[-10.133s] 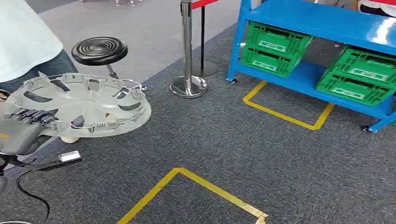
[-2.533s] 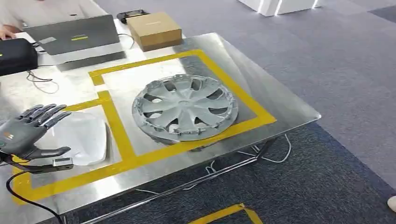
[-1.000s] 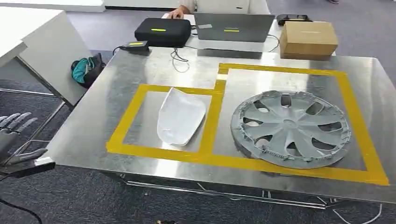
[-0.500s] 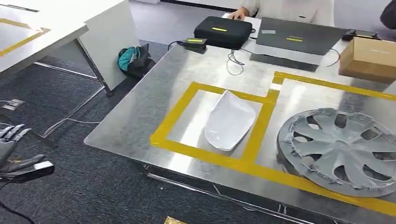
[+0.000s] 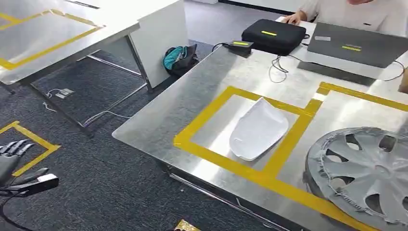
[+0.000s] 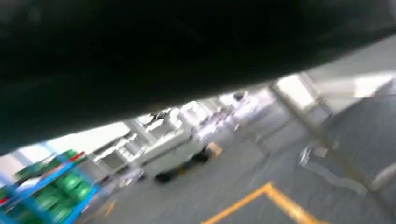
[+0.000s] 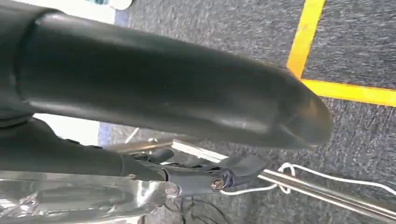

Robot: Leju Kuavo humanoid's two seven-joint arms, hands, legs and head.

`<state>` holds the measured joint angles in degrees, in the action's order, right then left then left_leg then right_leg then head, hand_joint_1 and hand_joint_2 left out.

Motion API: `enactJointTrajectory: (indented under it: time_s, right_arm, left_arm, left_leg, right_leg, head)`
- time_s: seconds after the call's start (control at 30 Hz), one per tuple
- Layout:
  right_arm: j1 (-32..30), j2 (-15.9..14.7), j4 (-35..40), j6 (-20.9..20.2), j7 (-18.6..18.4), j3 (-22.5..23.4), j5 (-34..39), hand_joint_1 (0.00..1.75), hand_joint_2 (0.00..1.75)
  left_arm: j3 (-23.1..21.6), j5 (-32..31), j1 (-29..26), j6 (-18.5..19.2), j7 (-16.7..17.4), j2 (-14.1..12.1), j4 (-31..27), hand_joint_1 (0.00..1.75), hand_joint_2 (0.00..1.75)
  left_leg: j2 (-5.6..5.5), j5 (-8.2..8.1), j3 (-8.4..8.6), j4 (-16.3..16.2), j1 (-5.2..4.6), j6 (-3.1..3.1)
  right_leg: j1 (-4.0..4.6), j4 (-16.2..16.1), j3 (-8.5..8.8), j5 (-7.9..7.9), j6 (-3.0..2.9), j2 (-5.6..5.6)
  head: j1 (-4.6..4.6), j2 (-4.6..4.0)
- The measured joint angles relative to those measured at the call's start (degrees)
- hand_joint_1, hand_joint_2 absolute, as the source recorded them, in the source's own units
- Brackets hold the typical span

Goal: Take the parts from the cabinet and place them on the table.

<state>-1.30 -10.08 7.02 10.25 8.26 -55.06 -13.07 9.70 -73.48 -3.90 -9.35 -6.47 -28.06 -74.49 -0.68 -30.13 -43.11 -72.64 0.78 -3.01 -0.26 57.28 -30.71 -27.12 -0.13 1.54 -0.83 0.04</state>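
In the head view the steel table (image 5: 192, 96) with yellow tape squares is sitting further right than half a second ago; the camera is turning. The white cover (image 5: 258, 129) is lying in the smaller square, the wheel cover (image 5: 365, 171) in the larger. The left hand (image 5: 12, 159) is hanging empty, fingers spread. In the left wrist view, blurred green crates (image 6: 60, 193) are showing. In the right wrist view, I cannot tell how the right hand (image 7: 196, 179) is set.

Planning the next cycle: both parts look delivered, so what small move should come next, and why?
Probably keep turning away toward the cabinet: the hubcap and the white cover already lie inside the yellow tape boxes on the table, and the left robot hand hangs open, holding nothing.
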Motion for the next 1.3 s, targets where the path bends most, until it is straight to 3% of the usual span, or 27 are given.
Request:
enactJointTrajectory:
  time_s: [0.07,0.1,0.13,0.17,0.2,0.3,0.33,0.4,0.43,0.5,0.53,0.57,0.63,0.67,0.7,0.8,0.83,0.87,0.9,0.97,1.0,1.03,1.07,1.13,1.2,1.23,1.3]
  right_arm:
    - [0.1,-0.2,0.0,0.0,0.4,0.0,0.2,0.0,0.0]
    - [0.2,-0.2,0.0,0.0,0.4,0.0,0.3,0.0,0.0]
    - [0.3,-0.2,0.0,-0.1,0.5,0.0,0.4,0.0,0.0]
    - [0.3,-0.3,0.0,-0.2,0.2,0.0,0.4,0.0,0.0]
    - [0.2,-0.2,0.0,-0.4,-0.2,0.0,0.4,0.0,0.0]
    - [0.5,-0.2,0.0,-0.6,-1.3,0.0,0.5,0.0,0.0]
    - [0.5,-0.1,0.0,-0.6,-1.5,0.0,0.4,0.0,0.0]
    - [0.6,0.1,0.0,-0.7,-1.8,0.0,-0.2,0.0,0.0]
    - [0.6,0.3,0.0,-1.0,-1.9,0.0,-0.6,0.0,0.0]
    - [0.4,0.6,0.0,-1.4,-1.9,-0.2,-1.1,0.0,0.0]
    - [0.4,0.8,0.0,-1.6,-1.9,-0.2,-1.1,0.0,0.0]
    - [0.4,0.9,0.0,-1.7,-1.9,-0.2,-1.1,0.0,0.0]
    - [0.7,0.9,0.1,-2.2,-1.9,-0.2,-1.0,0.0,0.0]
    - [0.7,0.9,0.0,-2.5,-1.9,-0.2,-1.0,0.0,0.0]
    - [0.8,1.0,0.1,-3.0,-1.8,-0.2,-0.9,0.0,0.0]
    - [1.3,1.2,0.2,-3.4,-1.8,-0.2,-0.9,0.0,0.0]
    - [1.4,1.2,0.2,-3.4,-1.7,-0.2,-0.9,0.0,0.0]
    - [1.3,1.3,0.3,-3.4,-1.8,-0.2,-0.7,0.0,0.0]
    - [1.0,1.4,0.3,-3.4,-1.7,-0.2,-0.7,0.0,0.0]
    - [0.4,1.6,0.3,-3.4,-1.7,-0.2,-0.7,0.0,0.0]
    - [0.1,1.7,0.3,-3.4,-1.7,-0.2,-0.7,0.0,0.0]
    - [0.0,1.8,0.3,-3.4,-1.8,-0.2,-0.7,0.0,0.0]
    - [0.0,1.8,0.4,-3.4,-1.8,-0.2,-0.7,0.0,0.0]
    - [0.2,1.8,0.4,-3.4,-1.8,-0.2,-0.7,0.0,0.0]
    - [0.2,1.7,0.5,-3.4,-1.7,-0.2,-0.7,0.0,0.0]
    - [0.3,1.7,0.5,-3.3,-1.6,-0.2,-0.6,0.0,0.0]
    - [1.0,1.7,0.5,-3.2,-1.4,-0.2,-0.5,0.0,0.0]
  left_arm:
    - [0.7,0.0,-0.9,0.2,1.1,1.9,1.5,0.0,0.0]
    - [1.4,0.3,-1.2,0.0,1.5,3.0,2.7,0.0,0.0]
    - [2.4,0.5,-1.5,-0.1,1.8,4.2,4.1,0.0,0.0]
    - [3.5,1.0,-1.6,0.1,1.8,5.5,5.6,0.0,0.0]
    - [4.7,1.5,-1.5,0.6,1.6,7.2,7.1,0.0,0.0]
    - [9.5,2.0,-2.3,2.8,0.9,12.6,13.5,0.0,0.0]
    - [11.6,4.2,-2.0,5.8,0.8,14.5,16.1,0.0,0.0]
    - [18.4,10.2,-0.9,10.8,0.4,18.9,23.2,0.0,0.0]
    - [24.1,12.8,-0.4,11.3,0.3,21.7,28.6,0.0,0.0]
    - [30.5,13.7,-0.4,11.6,1.4,25.0,35.9,0.0,0.0]
    - [32.6,13.9,-0.4,11.6,2.7,26.3,38.8,0.0,0.0]
    - [34.4,14.1,-0.3,11.6,3.7,27.3,40.8,0.0,0.0]
    - [38.3,14.0,0.1,11.6,5.8,30.0,43.7,0.0,0.0]
    - [39.9,13.2,0.4,12.2,6.4,31.5,44.9,0.0,0.0]
    - [41.2,12.1,0.9,12.6,6.9,32.5,46.1,0.0,0.0]
    - [42.6,10.8,0.9,12.7,7.3,34.6,48.0,0.0,0.0]
    - [43.2,10.6,0.9,12.7,7.4,35.0,48.5,0.0,0.0]
    - [43.5,10.5,0.9,12.7,7.5,35.7,48.9,0.0,0.0]
    - [43.8,10.4,1.1,12.6,7.6,36.0,49.2,0.0,0.0]
    - [44.2,10.3,1.9,12.6,7.6,36.4,49.6,0.0,0.0]
    - [44.4,10.3,2.1,12.6,7.6,36.5,49.8,0.0,0.0]
    - [44.7,10.3,2.2,12.6,7.6,36.6,50.1,0.0,0.0]
    - [44.8,10.2,2.1,12.6,7.6,36.7,50.2,0.0,0.0]
    - [45.1,9.0,2.2,12.6,7.4,36.7,50.4,0.0,0.0]
    - [44.8,6.4,2.9,12.6,6.2,37.0,50.6,0.0,0.0]
    - [44.1,4.0,3.3,12.6,5.0,37.1,50.8,0.0,0.0]
    - [42.4,0.2,3.2,12.0,3.5,37.1,51.2,0.0,0.0]
  left_leg:
    - [0.17,2.6,1.62,2.9,0.06,0.04]
    - [0.73,4.87,4.16,7.4,0.04,0.16]
    - [2.67,6.92,7.43,12.8,-0.07,0.28]
    - [6.07,6.36,9.12,16.0,-0.52,0.37]
    - [5.16,6.6,9.2,16.3,-0.57,1.18]
    - [2.86,6.3,9.12,16.2,-0.91,2.27]
    - [2.04,6.59,9.27,16.5,-0.49,2.74]
    - [0.95,6.63,9.29,16.5,-0.38,3.3]
    - [0.42,6.6,9.27,16.5,-0.4,3.46]
    - [-0.99,6.48,9.3,16.5,-0.57,3.64]
    - [-1.88,6.48,9.32,16.4,-0.6,3.64]
    - [-2.82,6.49,9.38,16.4,-0.6,3.64]
    - [-4.76,6.49,9.68,16.4,-0.58,3.63]
    - [-5.67,6.56,9.71,16.4,-0.52,3.51]
    - [-6.77,6.51,9.37,15.9,-0.87,3.2]
    - [-8.76,7.11,8.98,16.5,-0.34,2.08]
    - [-9.14,7.29,8.78,16.4,-0.39,1.74]
    - [-5.09,6.29,8.36,15.4,-0.69,1.63]
    - [-1.99,4.0,6.98,12.4,-0.81,1.34]
    - [-0.21,-0.8,2.64,3.2,-0.73,0.91]
    - [-0.05,-2.19,0.83,-0.8,-0.68,0.75]
    - [0.02,-2.07,0.36,-2.1,-0.55,0.58]
    - [0.08,-0.87,1.36,-0.6,-0.43,0.47]
    - [1.38,3.14,6.59,8.1,-0.21,0.19]
    - [6.44,4.34,11.4,16.1,-0.12,-0.28]
    - [4.7,4.5,11.05,15.7,-0.18,0.85]
    - [3.29,4.43,10.74,15.8,-0.45,1.6]
  right_leg:
    - [0.05,0.0,0.05,-0.18,0.15,1.53]
    - [0.05,0.0,0.18,-0.32,0.26,2.24]
    - [0.1,0.0,0.44,-0.52,0.55,2.94]
    - [0.47,0.0,0.72,-0.76,0.93,3.56]
    - [0.78,0.2,0.8,-1.19,1.35,3.99]
    - [0.62,-0.5,1.89,-1.6,2.17,5.93]
    - [0.46,-0.4,1.66,-1.96,2.62,6.01]
    - [0.12,4.3,-0.06,-5.23,3.01,0.81]
    - [0.15,9.7,-2.6,-7.79,3.1,-0.54]
    - [0.19,17.8,-6.9,-10.27,3.13,-1.26]
    - [0.21,18.1,-7.44,-9.52,3.05,-1.33]
    - [0.22,15.9,-6.75,-7.5,2.89,-1.43]
    - [0.16,6.3,-2.6,-1.87,2.46,-2.87]
    - [-0.15,1.6,-0.53,-0.2,2.35,-6.43]
    - [-0.61,0.0,-0.09,-0.78,2.33,-8.29]
    - [0.07,0.5,0.56,-0.79,1.74,-6.3]
    - [-0.35,0.0,0.65,-0.36,1.24,-5.36]
    - [-0.35,-0.3,0.81,-0.02,0.86,-4.39]
    - [-0.23,-0.3,0.8,0.04,0.49,-3.63]
    - [-0.1,-0.3,0.66,-0.04,0.35,-1.68]
    - [-0.11,-0.3,0.58,-0.08,0.28,-0.79]
    - [-0.17,-0.3,0.53,-0.09,0.28,0.12]
    - [-0.23,-0.3,0.5,-0.09,0.31,0.69]
    - [-0.4,-0.3,0.6,-0.18,0.63,1.91]
    - [0.2,0.4,0.33,-0.85,1.7,3.14]
    - [0.14,0.4,0.23,-1.2,2.0,3.89]
    - [0.03,0.0,0.95,-1.3,2.46,5.37]
  head:
    - [-0.07,0.0]
    - [0.0,0.0]
    - [-0.04,0.0]
    - [-0.13,0.0]
    - [-0.02,0.0]
    - [0.11,0.0]
    - [0.09,0.0]
    - [0.48,0.0]
    - [0.57,0.0]
    - [0.55,0.0]
    - [0.59,0.0]
    - [0.59,0.0]
    - [0.61,0.0]
    - [0.63,0.0]
    - [0.48,0.0]
    - [0.57,0.0]
    - [0.55,0.0]
    - [0.48,0.0]
    - [0.09,0.0]
    - [0.02,0.0]
    - [0.02,0.0]
    - [0.02,0.0]
    - [0.02,0.0]
    - [0.0,0.0]
    - [-0.26,0.0]
    - [-0.11,0.0]
    - [0.26,0.0]
